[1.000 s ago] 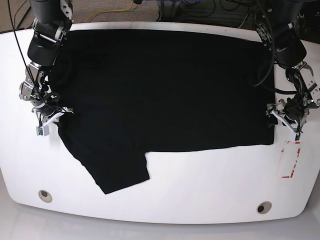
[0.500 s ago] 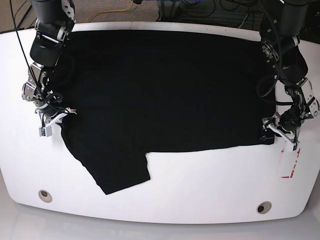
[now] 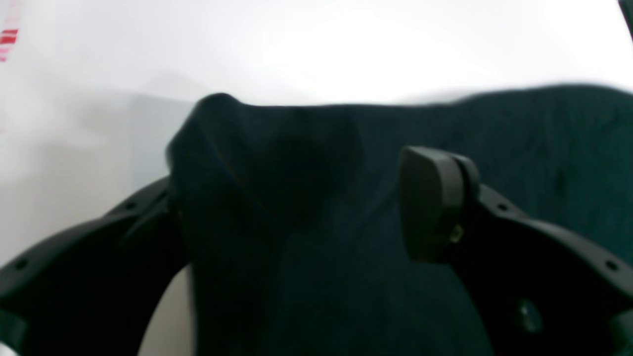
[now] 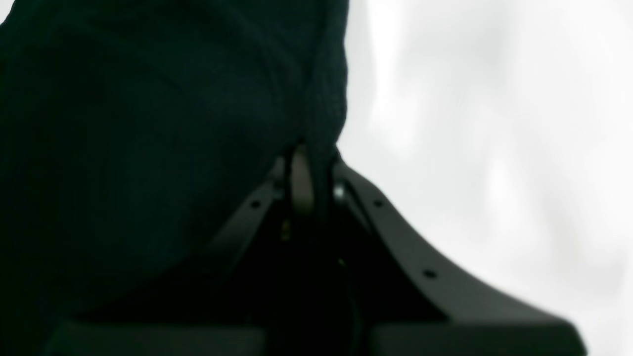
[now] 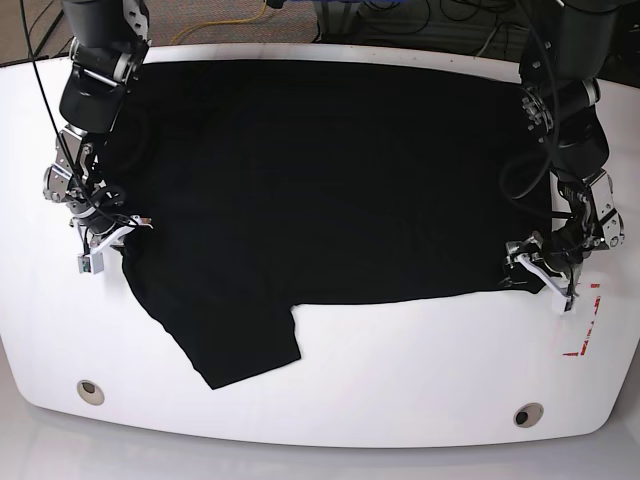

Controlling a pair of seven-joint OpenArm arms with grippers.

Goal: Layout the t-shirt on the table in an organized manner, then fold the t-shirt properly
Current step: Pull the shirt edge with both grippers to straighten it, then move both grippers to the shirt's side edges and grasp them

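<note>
the t-shirt (image 5: 320, 190) lies spread across the counter (image 5: 400, 370), reaching its far edge. our right fingers (image 5: 112, 233) are pinched together on its edge; our left fingers (image 5: 535, 268) stand apart around a raised corner. we should close left first, then lift both evenly.
</note>
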